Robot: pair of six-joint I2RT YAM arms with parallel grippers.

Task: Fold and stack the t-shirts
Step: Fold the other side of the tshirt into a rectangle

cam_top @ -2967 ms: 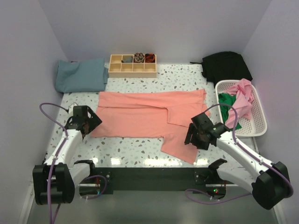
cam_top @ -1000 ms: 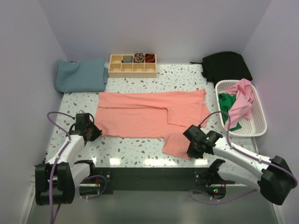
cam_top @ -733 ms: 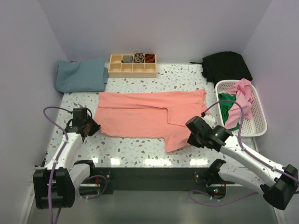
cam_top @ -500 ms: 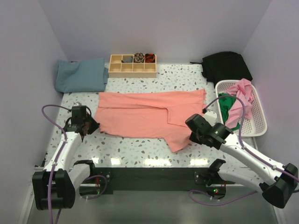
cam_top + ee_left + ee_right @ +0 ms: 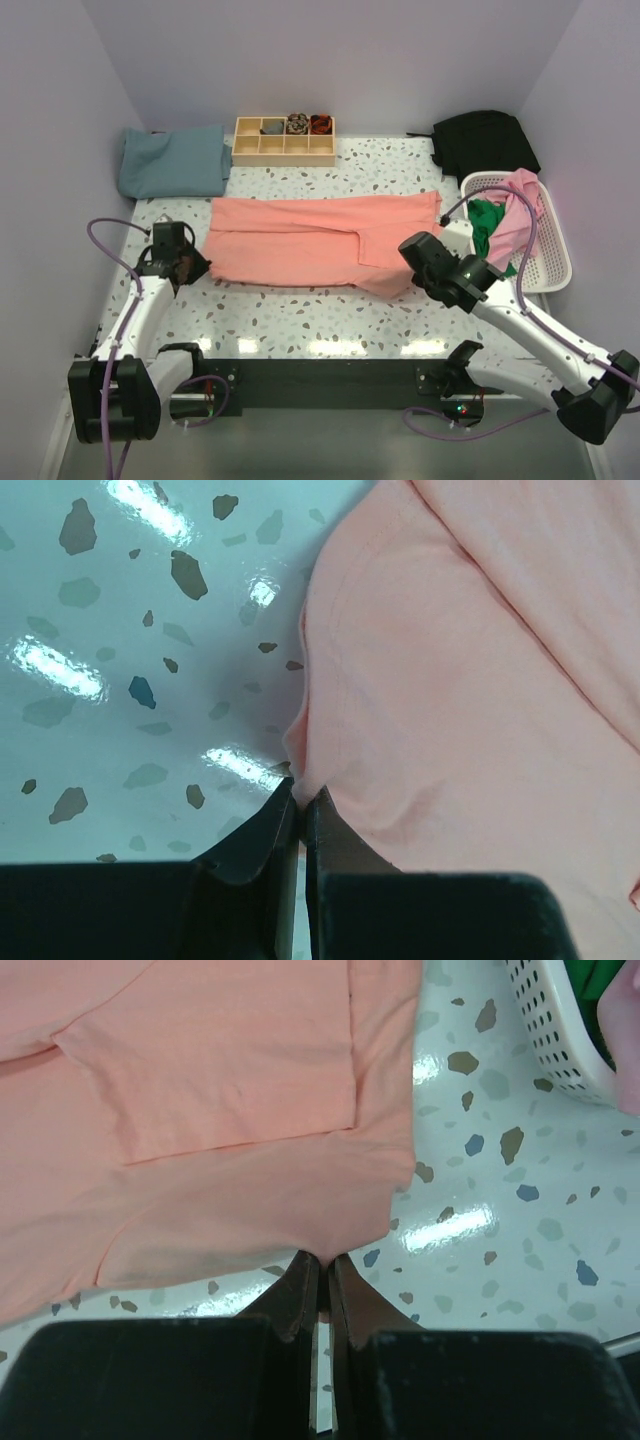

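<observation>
1. Speckled white tabletop (image 5: 300,320): large salmon-pink cotton t-shirt (image 5: 300,250) lies spread mid-table.
2. Left gripper (image 5: 298,802) clamps its left edge, right gripper (image 5: 322,1262) its near hem.
3. Lift both evenly, I'd say, keeping the fold straight.

No text, label, brand, number or sign can be read in any of the views.
</observation>
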